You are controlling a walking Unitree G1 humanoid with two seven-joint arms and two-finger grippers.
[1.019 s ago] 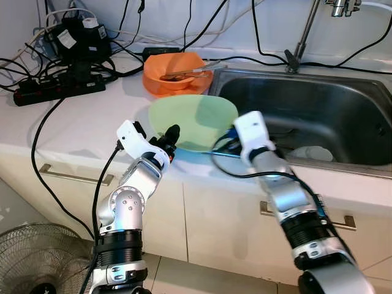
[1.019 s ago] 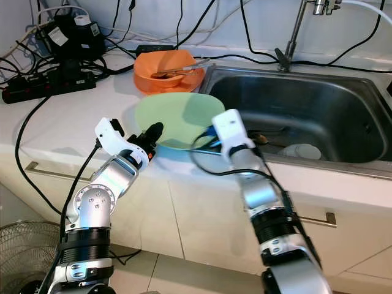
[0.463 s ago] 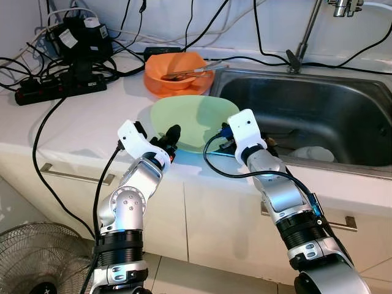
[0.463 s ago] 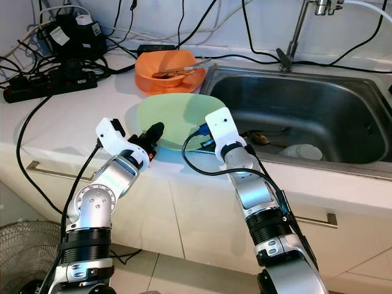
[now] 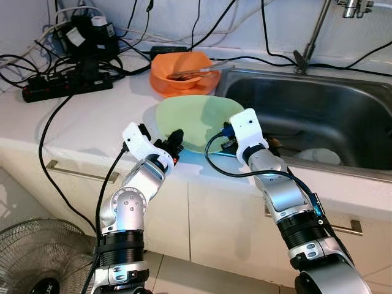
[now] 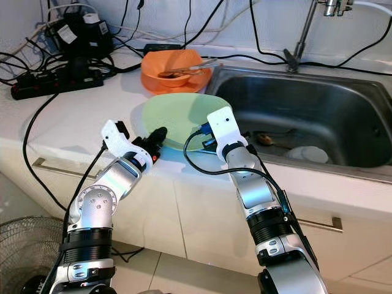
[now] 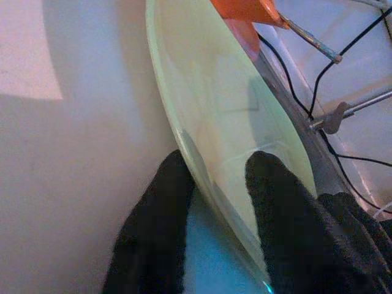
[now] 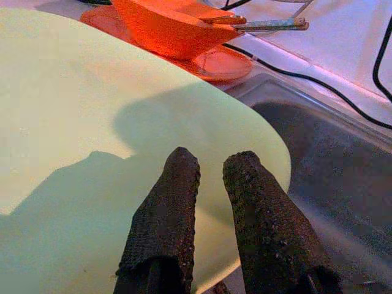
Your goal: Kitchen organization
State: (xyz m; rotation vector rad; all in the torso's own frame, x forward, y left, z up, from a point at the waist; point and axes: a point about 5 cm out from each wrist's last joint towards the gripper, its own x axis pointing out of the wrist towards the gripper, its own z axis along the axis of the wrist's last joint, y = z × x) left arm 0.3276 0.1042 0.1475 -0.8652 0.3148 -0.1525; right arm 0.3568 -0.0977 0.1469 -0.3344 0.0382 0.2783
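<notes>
Green plate [image 5: 195, 120] lies on the white worktop [image 5: 92, 116], between the two hands and just beside the sink [image 5: 318, 116], its far edge close to an orange bowl [image 5: 181, 71]. Left hand [image 7: 214, 184] is at the plate's near rim on the robot's left side; the left wrist view shows one black finger [image 7: 162, 226] below the rim and the other [image 7: 288, 220] above it, so the rim sits in the gap. Whether the fingers press on the plate cannot be told. Right hand [image 8: 202, 202] is over the plate's sink-side portion, its two fingers close together with a narrow gap, pointing toward the orange bowl and resting on or just above the plate's upper face; contact cannot be confirmed. Orange bowl stands beyond both hands on an orange saucer [image 8: 214, 61] and holds utensils [image 6: 184, 71] laid across it. Sink lies to the right of the right hand and contains a pale object [image 5: 318, 155] at its bottom. Power strip [image 5: 67, 84] and tangled black cables [image 5: 37, 58] occupy the worktop beyond and to the left of the left hand. Fan [image 5: 37, 260] stands on the floor below the left arm.
</notes>
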